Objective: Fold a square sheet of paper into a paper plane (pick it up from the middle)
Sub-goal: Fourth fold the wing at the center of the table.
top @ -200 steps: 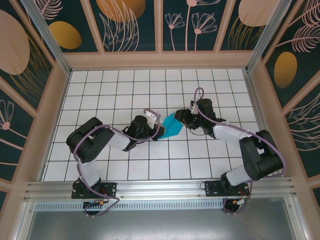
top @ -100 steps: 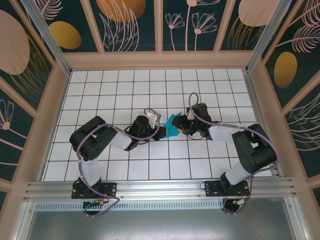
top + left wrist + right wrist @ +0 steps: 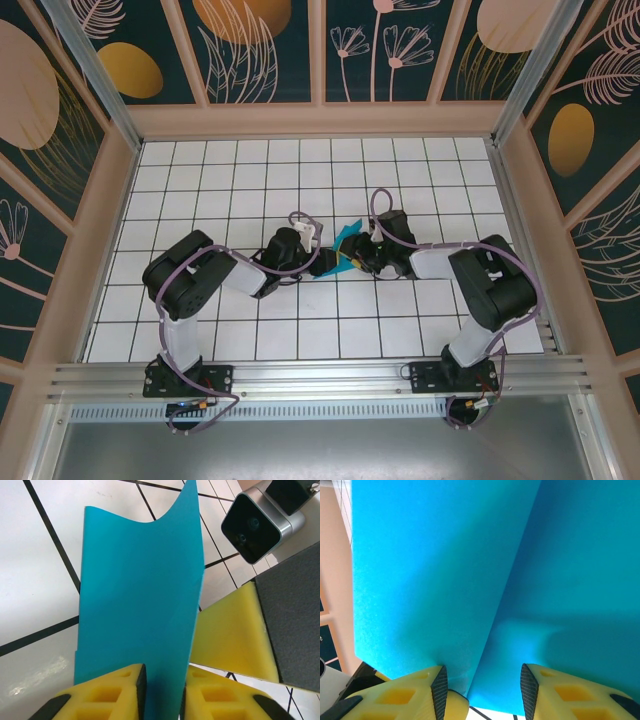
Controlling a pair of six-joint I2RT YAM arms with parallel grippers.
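Floor [image 3: 230, 180] apparently open around central paper [image 3: 345, 238].

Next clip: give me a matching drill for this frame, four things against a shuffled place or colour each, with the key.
Things:
1. sheet of paper
2. left tool
3. right tool
4. table

Place or colour:
A. white tiles with black lines
B. teal-blue, creased
C. at the paper's left side in the top view
D. at the paper's right side in the top view

Pairs: 1-B, 2-C, 3-D, 4-A
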